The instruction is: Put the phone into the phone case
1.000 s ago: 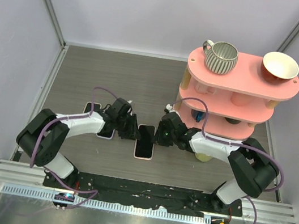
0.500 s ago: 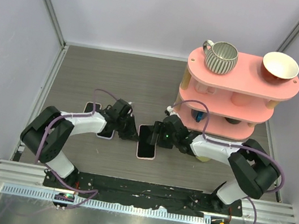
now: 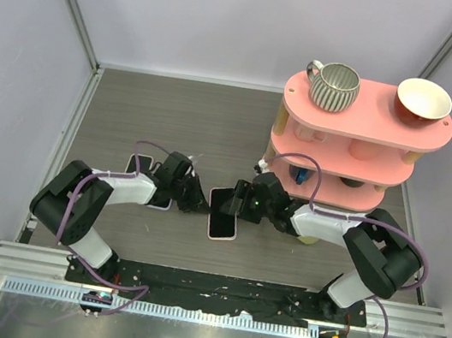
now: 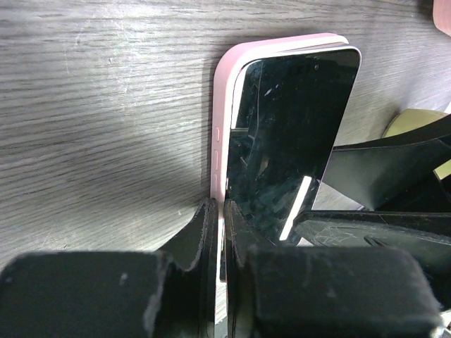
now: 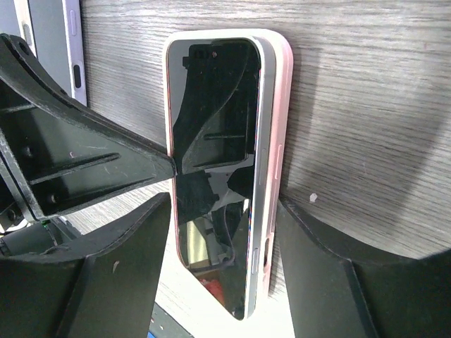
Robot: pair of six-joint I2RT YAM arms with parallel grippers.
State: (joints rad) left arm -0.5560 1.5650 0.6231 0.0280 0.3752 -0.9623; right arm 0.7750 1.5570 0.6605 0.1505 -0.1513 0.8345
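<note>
The left gripper [image 4: 220,211] has its two dark fingers drawn nearly together, with the thin pink side wall of the phone case [image 4: 220,105] running into the narrow gap between them. It reads as a pinch on that rim, probably to pin the case so it cannot slide. The phone [image 4: 289,134], black glass facing up, lies inside the case, its long edge just beside the pinched wall. Opposite, the right gripper [image 5: 224,211] stands open, one finger on either side of the phone and case without clearly touching them. Straddling like this would let it press or nudge the phone down while the other arm braces the case. From the right wrist, more pale case wall shows along one long side than the other, so the phone may not be fully seated, though that cannot be told for sure. Phone and case rest flat on the grey wood-grain table [image 4: 106,105], midway between the two arms and well forward of their bases. A second flat grey device [image 5: 49,35] lies just beyond the left gripper. Well apart, at the far right, a pink tiered shelf [image 3: 365,114] carries a striped mug [image 3: 335,86] and a bowl [image 3: 422,99].
</note>
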